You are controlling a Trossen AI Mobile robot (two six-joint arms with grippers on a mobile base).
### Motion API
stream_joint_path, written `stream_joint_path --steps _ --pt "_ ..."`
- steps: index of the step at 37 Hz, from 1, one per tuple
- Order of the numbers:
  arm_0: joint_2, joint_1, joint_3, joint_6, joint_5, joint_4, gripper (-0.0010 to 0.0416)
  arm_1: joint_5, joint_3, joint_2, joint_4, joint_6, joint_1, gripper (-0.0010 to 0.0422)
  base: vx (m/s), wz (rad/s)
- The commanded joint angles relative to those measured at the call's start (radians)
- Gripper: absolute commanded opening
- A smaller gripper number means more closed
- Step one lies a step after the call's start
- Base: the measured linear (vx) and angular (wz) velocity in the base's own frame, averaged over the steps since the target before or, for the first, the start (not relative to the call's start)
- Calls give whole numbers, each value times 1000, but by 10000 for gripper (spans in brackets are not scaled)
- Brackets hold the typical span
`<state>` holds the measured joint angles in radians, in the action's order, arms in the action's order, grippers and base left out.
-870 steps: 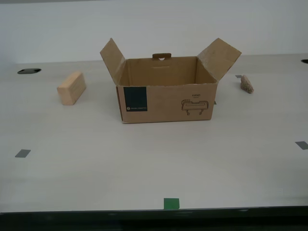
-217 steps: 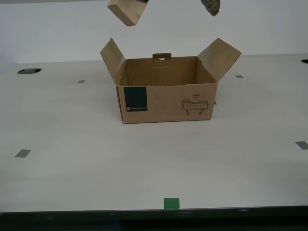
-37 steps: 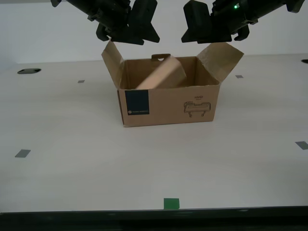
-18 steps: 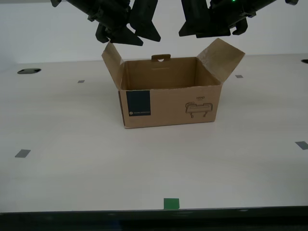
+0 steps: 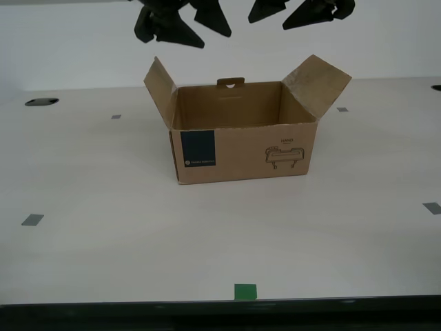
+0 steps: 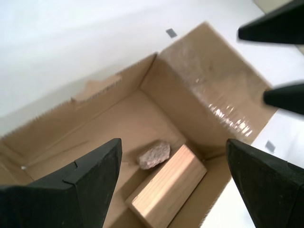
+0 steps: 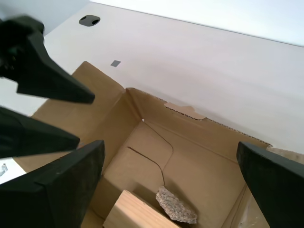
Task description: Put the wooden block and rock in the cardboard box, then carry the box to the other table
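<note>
The cardboard box (image 5: pixel 241 148) stands open on the pale table, with a side flap raised at each end. Inside it, on the floor, lie the wooden block (image 6: pixel 168 187) (image 7: pixel 135 213) and the rock (image 6: pixel 153 155) (image 7: pixel 176 206), close together. The exterior view hides both behind the box's front wall. My first gripper (image 7: pixel 169 144) (image 5: pixel 293 12) hangs open and empty above the box, toward the exterior view's right. Above the box toward that view's left, my second gripper (image 6: pixel 173 141) (image 5: pixel 186 26) is also open and empty. The other table is out of view.
Grey tape squares (image 5: pixel 32 220) (image 5: pixel 432 207) dot the table (image 5: pixel 103 207). A green square (image 5: pixel 244 292) sits at its front edge. A dark cable hole (image 5: pixel 41 102) lies at the exterior view's far left. A handle tab (image 5: pixel 231 82) rises from the box's back wall.
Both open grippers have risen higher above the box. The wooden block, seen tilted in the box earlier, is still hidden below the front wall in the exterior view.
</note>
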<state>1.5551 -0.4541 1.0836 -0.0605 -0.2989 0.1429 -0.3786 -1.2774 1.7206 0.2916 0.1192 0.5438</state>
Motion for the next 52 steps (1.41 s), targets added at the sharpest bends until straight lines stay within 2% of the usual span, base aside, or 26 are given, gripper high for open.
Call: stream_joint_path --steps 1,5,12,27,34,43,52 --pt "-1 2 51 0 -2 66 392 1 -89 1 87 3 0 295 0 0" --pt "-3 5 116 0 2 141 390 4 -188 1 200 5 -2 295 0 0" --pt "-18 24 237 10 5 241 389 4 -309 1 309 5 -10 295 0 0" --pt "-44 151 509 104 5 621 390 3 -385 -21 448 -11 -103 295 0 0" --pt "-56 215 610 143 5 746 390 3 -381 -48 509 -15 -147 295 0 0" --pt "-80 287 676 166 5 817 390 4 -377 -88 558 -26 -182 295 0 0" --pt "-86 341 669 192 5 891 390 4 -374 -98 609 -43 -226 295 0 0"
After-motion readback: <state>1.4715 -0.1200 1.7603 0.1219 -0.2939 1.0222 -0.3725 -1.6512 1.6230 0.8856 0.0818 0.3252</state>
